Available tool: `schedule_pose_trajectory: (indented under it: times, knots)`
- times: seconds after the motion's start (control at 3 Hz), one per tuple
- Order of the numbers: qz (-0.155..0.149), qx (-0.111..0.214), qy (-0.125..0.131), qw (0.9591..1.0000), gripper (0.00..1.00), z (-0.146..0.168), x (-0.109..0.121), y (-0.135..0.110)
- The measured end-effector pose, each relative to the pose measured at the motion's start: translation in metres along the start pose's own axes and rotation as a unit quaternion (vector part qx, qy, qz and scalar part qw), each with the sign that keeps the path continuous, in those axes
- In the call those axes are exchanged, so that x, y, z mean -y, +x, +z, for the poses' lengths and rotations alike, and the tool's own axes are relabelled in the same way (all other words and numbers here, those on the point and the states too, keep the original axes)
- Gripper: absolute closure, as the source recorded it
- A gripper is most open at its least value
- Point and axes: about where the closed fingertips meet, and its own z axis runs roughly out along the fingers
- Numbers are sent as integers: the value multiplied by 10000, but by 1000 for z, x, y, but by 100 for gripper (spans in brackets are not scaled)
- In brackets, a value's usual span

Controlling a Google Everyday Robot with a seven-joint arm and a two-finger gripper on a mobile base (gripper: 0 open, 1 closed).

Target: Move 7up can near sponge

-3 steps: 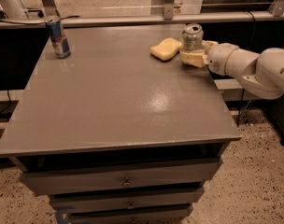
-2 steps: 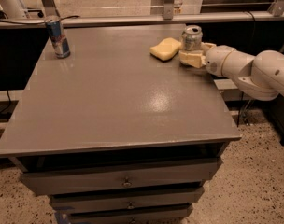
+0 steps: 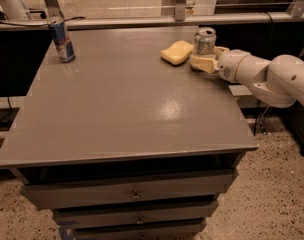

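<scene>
The 7up can (image 3: 205, 40), silver with green print, stands upright at the table's far right, just right of the pale-yellow sponge (image 3: 176, 52). A small gap separates them. My gripper (image 3: 206, 59) reaches in from the right on a white arm (image 3: 272, 76). It is opening around the can's lower part, with one cream finger (image 3: 201, 63) in front of the can hiding its base.
A taller blue-and-silver can (image 3: 61, 39) stands at the table's far left corner. The grey table (image 3: 122, 109) has drawers below its front edge. A metal rail and posts (image 3: 179, 6) run behind the table.
The arm's wrist has shifted slightly left toward the can. The can and the sponge stay in about the same place.
</scene>
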Motion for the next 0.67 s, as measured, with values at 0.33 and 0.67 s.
schedule_pose_trajectory:
  times: [0.33,0.67]
  knots:
    - [2,0,-1,10000,37,0,0,0]
    - [3,0,-2,10000,13,0,0,0]
